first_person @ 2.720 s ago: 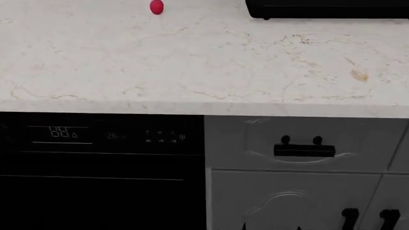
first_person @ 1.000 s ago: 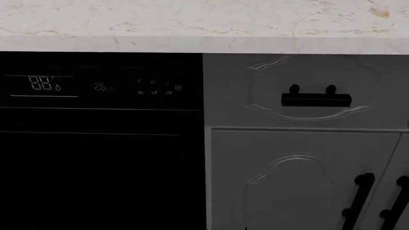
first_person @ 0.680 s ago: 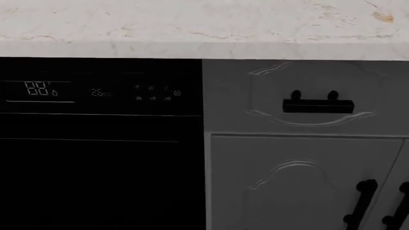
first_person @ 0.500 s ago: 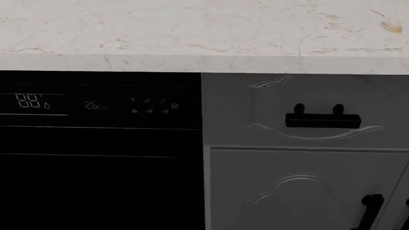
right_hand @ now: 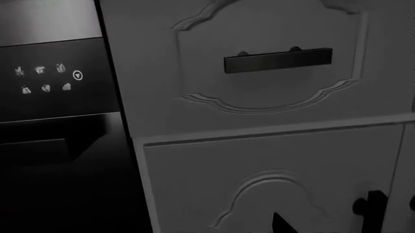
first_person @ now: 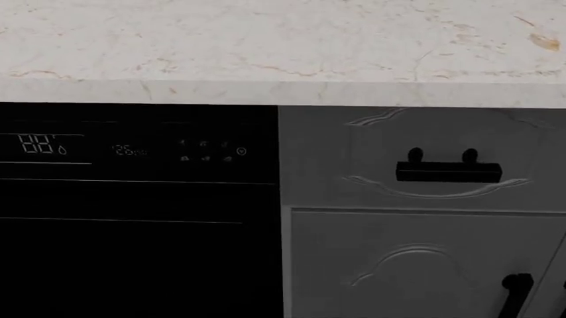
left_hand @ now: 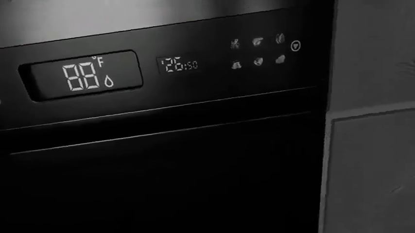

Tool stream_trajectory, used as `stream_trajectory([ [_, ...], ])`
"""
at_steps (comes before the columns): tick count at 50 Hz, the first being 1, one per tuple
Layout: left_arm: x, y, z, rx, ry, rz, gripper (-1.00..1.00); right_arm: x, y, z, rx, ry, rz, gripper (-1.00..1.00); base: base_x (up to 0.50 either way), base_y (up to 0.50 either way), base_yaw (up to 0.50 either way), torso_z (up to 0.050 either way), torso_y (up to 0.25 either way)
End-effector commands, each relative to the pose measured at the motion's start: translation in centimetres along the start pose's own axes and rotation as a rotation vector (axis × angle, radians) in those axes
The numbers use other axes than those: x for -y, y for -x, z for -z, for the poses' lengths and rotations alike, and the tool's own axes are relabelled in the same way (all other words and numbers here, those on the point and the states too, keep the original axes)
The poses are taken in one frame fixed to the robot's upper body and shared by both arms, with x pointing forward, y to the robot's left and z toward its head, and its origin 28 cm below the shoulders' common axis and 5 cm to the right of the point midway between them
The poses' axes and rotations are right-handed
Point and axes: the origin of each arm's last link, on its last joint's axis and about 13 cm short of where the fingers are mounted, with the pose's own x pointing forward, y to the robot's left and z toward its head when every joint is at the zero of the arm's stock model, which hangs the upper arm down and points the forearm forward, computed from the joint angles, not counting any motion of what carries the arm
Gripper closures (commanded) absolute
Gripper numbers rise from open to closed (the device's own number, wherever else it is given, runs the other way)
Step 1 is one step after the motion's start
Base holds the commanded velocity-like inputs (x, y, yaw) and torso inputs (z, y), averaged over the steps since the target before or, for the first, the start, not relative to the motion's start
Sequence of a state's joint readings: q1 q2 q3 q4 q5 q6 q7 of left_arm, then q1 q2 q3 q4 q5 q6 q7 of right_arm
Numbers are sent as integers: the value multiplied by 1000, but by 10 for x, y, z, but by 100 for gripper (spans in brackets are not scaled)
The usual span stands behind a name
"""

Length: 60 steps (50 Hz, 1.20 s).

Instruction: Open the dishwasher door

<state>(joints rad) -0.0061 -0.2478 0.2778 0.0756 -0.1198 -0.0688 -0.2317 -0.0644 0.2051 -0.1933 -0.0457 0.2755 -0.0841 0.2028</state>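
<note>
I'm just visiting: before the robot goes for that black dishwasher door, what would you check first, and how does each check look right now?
1. Dishwasher door in sight: ok, in all three views.
2. Door shut so far: ok, its front lies flush under the countertop.
3. Place to grip: cannot tell; only a dark groove shows under the control strip.
4. Pincers ready: cannot tell, only a tip of the right one is in view.
5. Right target: ok, the grey drawer with the black handle is beside the door, not part of it.
6. Path to the door: cannot tell, the arms are almost wholly out of view.
</note>
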Motion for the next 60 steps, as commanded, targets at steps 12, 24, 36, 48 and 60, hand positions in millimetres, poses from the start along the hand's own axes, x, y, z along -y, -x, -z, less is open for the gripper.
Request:
stream_trajectory([
  [12,-33,3,-28,-217,-825,72,-100,0,2,3,-3,-16,0,-100,0,0,0,0,0],
  [24,-44,-15,-50,-269,-1114,74,-100,3,3,3,-2,-23,10,-100,0,0,0,0,0],
  [36,-56,-42,-57,-267,-1246,75,-100,1,2,1,2,-22,2,-100,0,0,0,0,0],
  [48,-59,-77,-61,-223,-1290,90,-100,2,1,-1,7,-21,8,-100,0,0,0,0,0],
  [60,-57,-104,-67,-177,-1323,108,-100,3,1,-4,13,-24,14,-100,0,0,0,0,0],
])
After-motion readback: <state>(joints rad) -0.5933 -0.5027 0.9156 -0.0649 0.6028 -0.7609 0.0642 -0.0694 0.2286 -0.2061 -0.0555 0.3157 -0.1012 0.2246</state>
